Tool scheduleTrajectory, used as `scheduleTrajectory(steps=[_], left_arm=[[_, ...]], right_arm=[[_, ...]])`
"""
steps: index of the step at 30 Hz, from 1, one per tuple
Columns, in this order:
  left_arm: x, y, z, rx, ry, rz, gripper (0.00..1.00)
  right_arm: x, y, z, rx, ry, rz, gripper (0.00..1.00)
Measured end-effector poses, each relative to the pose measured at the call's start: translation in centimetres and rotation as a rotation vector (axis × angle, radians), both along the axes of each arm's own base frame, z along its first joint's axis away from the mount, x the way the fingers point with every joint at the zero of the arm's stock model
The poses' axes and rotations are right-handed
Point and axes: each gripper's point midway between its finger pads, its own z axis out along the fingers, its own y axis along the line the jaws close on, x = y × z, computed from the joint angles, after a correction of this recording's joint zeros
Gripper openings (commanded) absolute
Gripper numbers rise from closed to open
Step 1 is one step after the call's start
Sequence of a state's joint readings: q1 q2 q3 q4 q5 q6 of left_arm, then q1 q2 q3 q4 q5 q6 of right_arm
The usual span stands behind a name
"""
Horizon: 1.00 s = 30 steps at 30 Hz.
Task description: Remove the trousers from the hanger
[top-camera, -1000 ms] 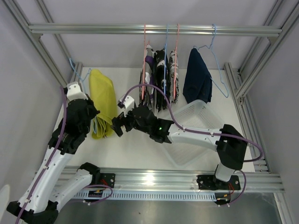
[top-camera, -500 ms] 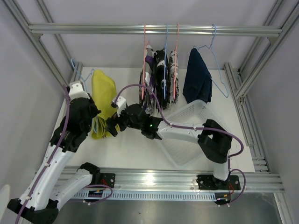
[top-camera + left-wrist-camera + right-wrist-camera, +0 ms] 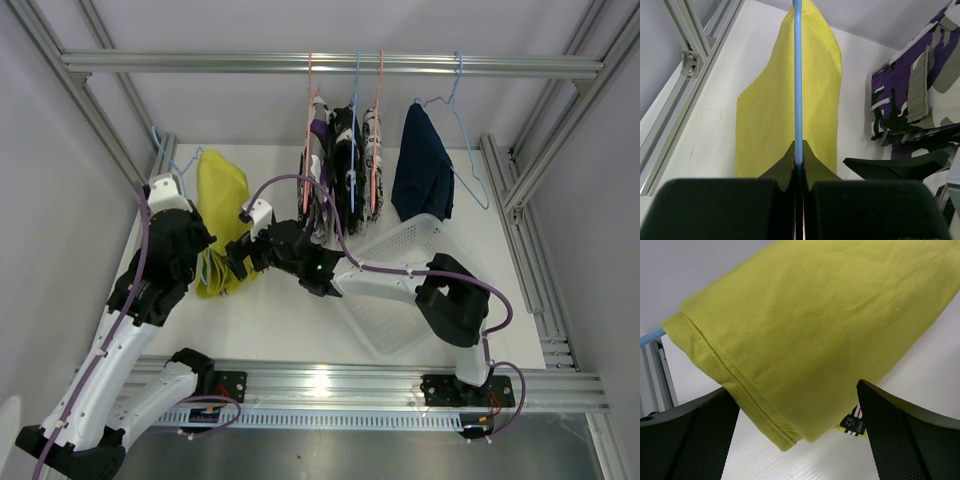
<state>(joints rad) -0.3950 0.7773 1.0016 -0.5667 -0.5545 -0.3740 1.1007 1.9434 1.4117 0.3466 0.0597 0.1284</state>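
The yellow trousers (image 3: 222,205) hang over a blue hanger (image 3: 798,75) at the left of the table. My left gripper (image 3: 198,245) is shut on the hanger's wire, which rises straight out of its jaws (image 3: 799,150) in front of the yellow cloth (image 3: 765,110). My right gripper (image 3: 240,262) stands wide open at the trousers' lower end. In the right wrist view the hem (image 3: 790,355) lies between the two fingers (image 3: 690,440), and the gripper (image 3: 797,432) holds nothing. A size label (image 3: 854,424) peeks out under the cloth.
On the top rail (image 3: 330,63) hang purple camouflage trousers (image 3: 318,170), black-and-white ones (image 3: 345,150), grey-white ones (image 3: 372,150) and navy ones (image 3: 422,165). A white basket (image 3: 400,265) lies under the right arm. Frame rails (image 3: 685,75) border the table on the left.
My right gripper has reached left, up to the lower end of the yellow trousers, still open. The left gripper stayed in place with the hanger, and the yellow cloth hangs much as before.
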Motion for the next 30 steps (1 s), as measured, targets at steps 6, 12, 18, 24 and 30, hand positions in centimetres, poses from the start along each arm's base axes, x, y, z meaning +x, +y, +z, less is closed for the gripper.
scheduleTrajectory(steps=[6,12,18,24,30], left_arm=[[0.0,0.0,-0.1,0.000,0.002,-0.002,0.01],[0.0,-0.1,-0.1,-0.002,0.002,-0.007,0.00],[0.0,-0.2,-0.1,-0.002,0.003,-0.008,0.00],[0.0,-0.2,-0.1,-0.003,0.003,-0.011,0.00],[0.1,-0.3,-0.1,-0.005,0.003,-0.015,0.01]], right_arm=[[0.3,0.5,-0.5,0.002,-0.012,-0.001,0.99],[0.9,0.7,-0.3,-0.002,-0.045,-0.034,0.99],[1.6,0.9,0.0,0.003,-0.095,-0.106,0.99],[2.2,1.1,-0.1,0.013,-0.140,-0.174,1.00],[2.3,1.6,-0.6,0.023,-0.201,-0.238,0.99]])
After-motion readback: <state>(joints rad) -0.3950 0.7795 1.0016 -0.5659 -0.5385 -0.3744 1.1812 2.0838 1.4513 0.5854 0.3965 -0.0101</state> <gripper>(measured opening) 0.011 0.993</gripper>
